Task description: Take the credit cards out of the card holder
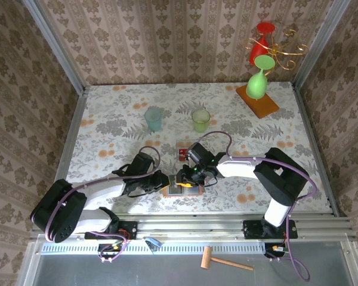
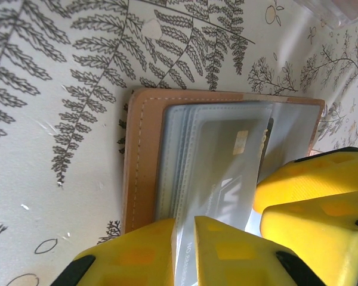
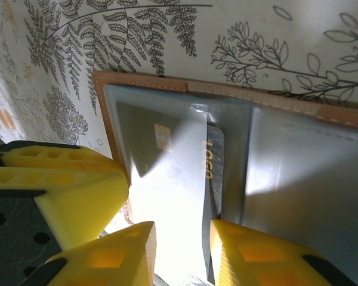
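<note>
**Robot test booth dressed as a home**

Beige damask-wallpapered panels (image 1: 185, 42) in grey aluminium framing (image 1: 53, 43) box in a flower-printed tabletop (image 1: 125, 107). Two black-and-white robot arms (image 1: 101, 192) sit bolted to a metal rail (image 1: 197, 226) along its near edge.

card holder (image 2: 142, 167): tan, grey-blue pockets | tablecloth (image 2: 53, 89): cream, grey fern print | left hand (image 2: 185, 244): yellow

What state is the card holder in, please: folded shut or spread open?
Spread open: the card holder lies flat with its grey inner pockets facing up.
</note>
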You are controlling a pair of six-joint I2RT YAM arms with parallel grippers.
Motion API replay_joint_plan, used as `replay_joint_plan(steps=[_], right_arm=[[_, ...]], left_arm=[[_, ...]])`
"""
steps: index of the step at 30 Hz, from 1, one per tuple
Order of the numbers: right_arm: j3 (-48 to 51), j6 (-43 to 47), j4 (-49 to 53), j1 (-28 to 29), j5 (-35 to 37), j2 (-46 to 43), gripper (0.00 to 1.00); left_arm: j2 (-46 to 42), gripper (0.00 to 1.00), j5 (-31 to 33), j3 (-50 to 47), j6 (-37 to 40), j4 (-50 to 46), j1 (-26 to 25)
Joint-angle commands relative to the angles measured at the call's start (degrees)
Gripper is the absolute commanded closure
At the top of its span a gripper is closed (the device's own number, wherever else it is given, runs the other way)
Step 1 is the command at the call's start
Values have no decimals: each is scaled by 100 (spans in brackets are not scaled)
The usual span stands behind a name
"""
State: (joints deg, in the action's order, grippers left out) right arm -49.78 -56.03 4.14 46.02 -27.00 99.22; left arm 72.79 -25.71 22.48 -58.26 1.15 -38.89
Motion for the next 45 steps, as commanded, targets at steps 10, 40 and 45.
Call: replay_joint_plan(steps=[10,40,45], right_arm=[[-203,303,592,26,347,-79,70],[-255,378,787,19,513,-408,69],[-251,377,761,19,482,-426,69]], left_arm=[[97,84,-65,-78,38,26,27],[-202,85,-6,140,69,-340,26],[-266,85,-38,289,82,-432,14]])
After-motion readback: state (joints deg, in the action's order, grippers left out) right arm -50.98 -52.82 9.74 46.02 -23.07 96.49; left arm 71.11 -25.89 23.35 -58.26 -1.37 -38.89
